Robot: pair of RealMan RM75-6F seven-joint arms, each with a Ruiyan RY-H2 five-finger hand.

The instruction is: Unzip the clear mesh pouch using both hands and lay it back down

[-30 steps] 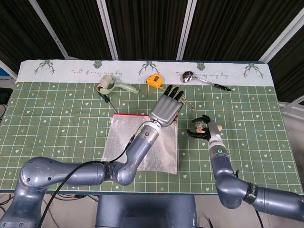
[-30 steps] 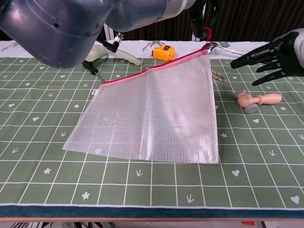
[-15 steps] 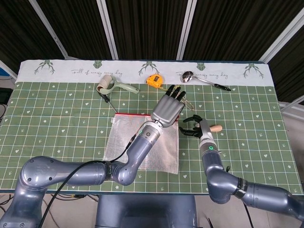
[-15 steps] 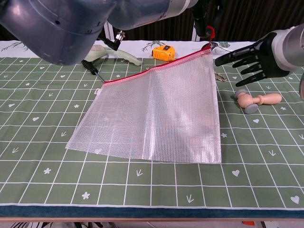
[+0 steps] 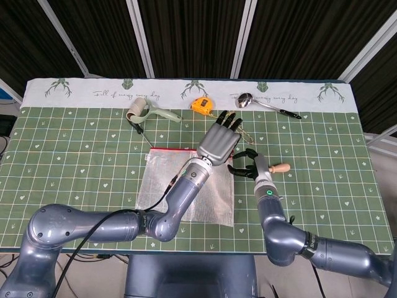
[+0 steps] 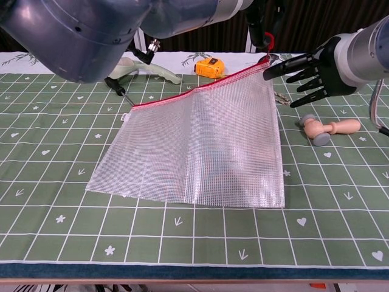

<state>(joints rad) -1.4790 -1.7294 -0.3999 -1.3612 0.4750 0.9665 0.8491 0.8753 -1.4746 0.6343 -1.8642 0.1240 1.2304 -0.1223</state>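
Mesh pouch (image 6: 194,146) corner pinched by left hand (image 5: 218,140) (right hand (image 6: 304,70) spread).

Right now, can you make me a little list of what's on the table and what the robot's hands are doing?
pouch: clear mesh with red zip, one zip corner lifted, rest on the table
left hand: above the pouch, holds up its raised corner
right hand: fingers spread, close to the raised corner, holding nothing
zip: looks shut
wooden tool: lying right of the pouch
tape measure: yellow, behind the pouch
spoon: at the back right
table: green grid cloth
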